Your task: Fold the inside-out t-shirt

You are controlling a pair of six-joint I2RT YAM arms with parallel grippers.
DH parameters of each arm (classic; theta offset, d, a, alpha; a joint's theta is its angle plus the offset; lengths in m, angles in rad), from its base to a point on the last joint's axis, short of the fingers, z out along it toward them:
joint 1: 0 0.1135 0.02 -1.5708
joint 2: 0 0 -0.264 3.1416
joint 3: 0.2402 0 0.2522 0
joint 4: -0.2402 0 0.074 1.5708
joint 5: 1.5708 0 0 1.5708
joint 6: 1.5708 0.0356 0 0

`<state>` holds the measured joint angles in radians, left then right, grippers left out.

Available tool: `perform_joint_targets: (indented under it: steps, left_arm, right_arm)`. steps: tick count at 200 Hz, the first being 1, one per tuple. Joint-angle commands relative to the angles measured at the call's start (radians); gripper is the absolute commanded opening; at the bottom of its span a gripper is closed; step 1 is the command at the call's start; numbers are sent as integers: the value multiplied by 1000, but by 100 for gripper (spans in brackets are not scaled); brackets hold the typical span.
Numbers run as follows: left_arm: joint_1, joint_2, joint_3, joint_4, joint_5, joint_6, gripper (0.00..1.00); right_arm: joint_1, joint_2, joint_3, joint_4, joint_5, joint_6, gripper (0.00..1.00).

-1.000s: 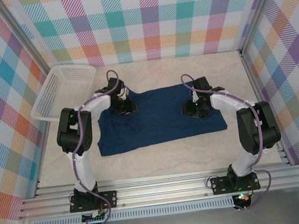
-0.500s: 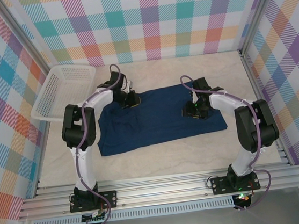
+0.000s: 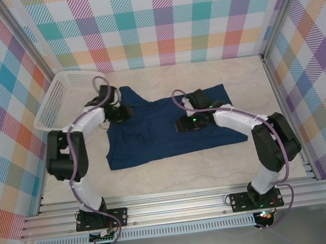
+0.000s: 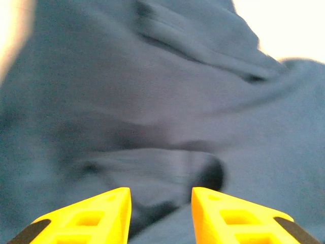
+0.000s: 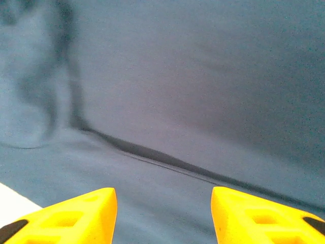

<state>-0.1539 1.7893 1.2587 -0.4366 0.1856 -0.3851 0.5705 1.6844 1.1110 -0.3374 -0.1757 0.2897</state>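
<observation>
Looks early in the job: inside-out t-shirt (image 3: pixel 164 130) spread as a rough rectangle at centre of frame on the table (image 3: pixel 175 176), no neat folded packet yet, so prob. most folds left to do. One flap poking up at the shirt's upper-left corner, near the white basket (image 3: pixel 61 104) in the upper left. Left gripper (image 3: pixel 119 113) at that corner, jaws a little apart, no cloth seen clamped btwn them. Right gripper (image 3: pixel 187 124) over mid-shirt, jaws half open, gripping nothing. Top view gives whole outline and both arms' reach. Left wrist view adds rumpled ridges and a dark pocket of cloth just ahead of the tips; right wrist view adds smooth fabric w/ one long seam line running across
</observation>
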Motion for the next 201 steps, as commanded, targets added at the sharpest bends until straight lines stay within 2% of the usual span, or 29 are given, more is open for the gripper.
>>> perform_joint_targets:
  steps: [1, 34, 80, 141, 182, 201]
  left_arm:
    - [69, -53, -57, 47, -87, -49, 40]
    - [99, -4, -41, 35, -92, -50, 44]
    - [93, 93, 7, 55, 13, -62, 46]
    - [84, 120, 7, 73, 55, -67, 37]
    - [79, 89, -12, 75, 57, -69, 36]
    - [68, 98, -11, 75, 69, -70, 37]
  right_arm:
    - [90, 114, 121, 197, -52, -30, 53]
    - [172, 348, 355, 190, 25, -26, 52]
    - [192, 529, 534, 139, 76, -32, 49]
    - [193, 597, 591, 134, 115, -41, 31]
    - [193, 603, 599, 149, 130, -28, 14]
    - [193, 603, 602, 150, 142, -26, 10]
